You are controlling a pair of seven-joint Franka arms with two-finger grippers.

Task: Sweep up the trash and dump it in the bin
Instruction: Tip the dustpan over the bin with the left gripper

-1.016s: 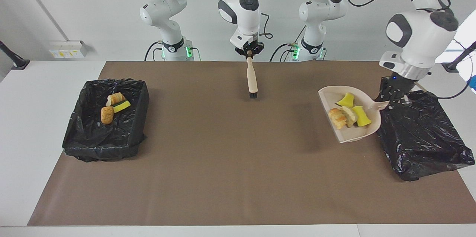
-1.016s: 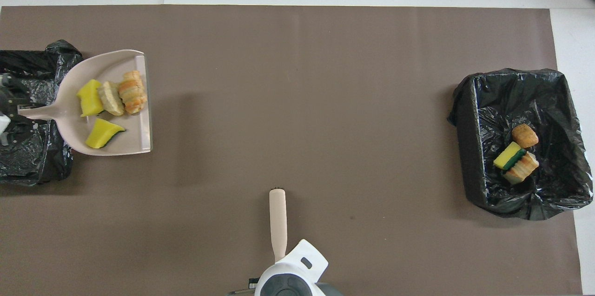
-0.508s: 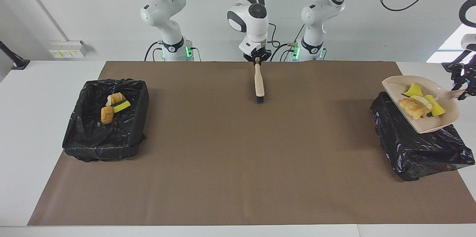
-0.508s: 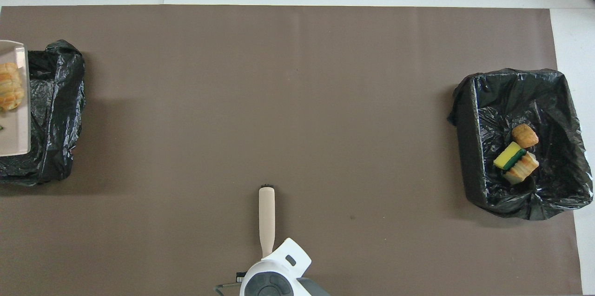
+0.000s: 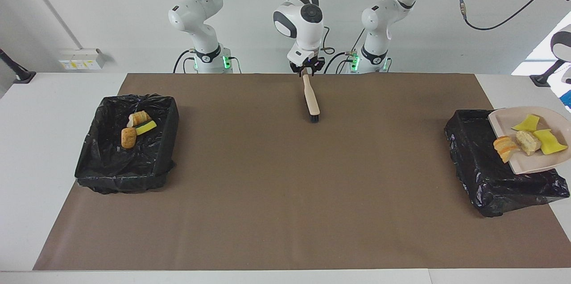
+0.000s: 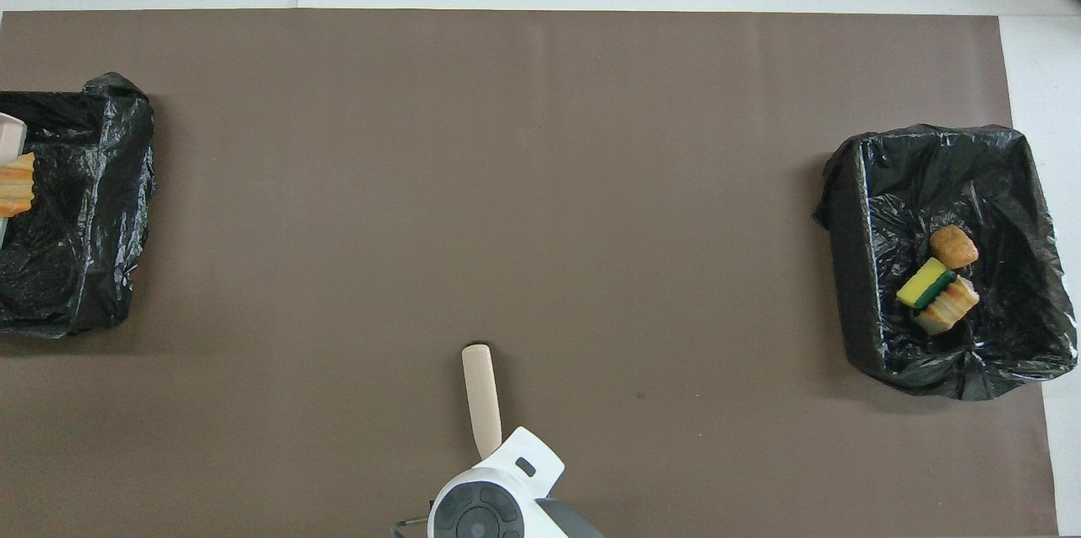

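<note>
The beige dustpan hangs tilted over the black-lined bin at the left arm's end of the table. Its handle and my left gripper are out of view. Several scraps of trash ride in it: yellow sponge pieces and bread lumps, one lump at the pan's lip above the bin. My right gripper is at the handle end of the beige brush, near the robots' edge of the mat. In the overhead view the brush pokes out from under the wrist.
A second black-lined bin sits toward the right arm's end, holding three scraps: a brown lump, a green-topped sponge and a bread piece. Brown mat covers the table between the bins.
The dustpan moved from beside the bin to over it and tipped, and the scraps slid toward its lip. The right gripper barely moved, and the brush swung slightly.
</note>
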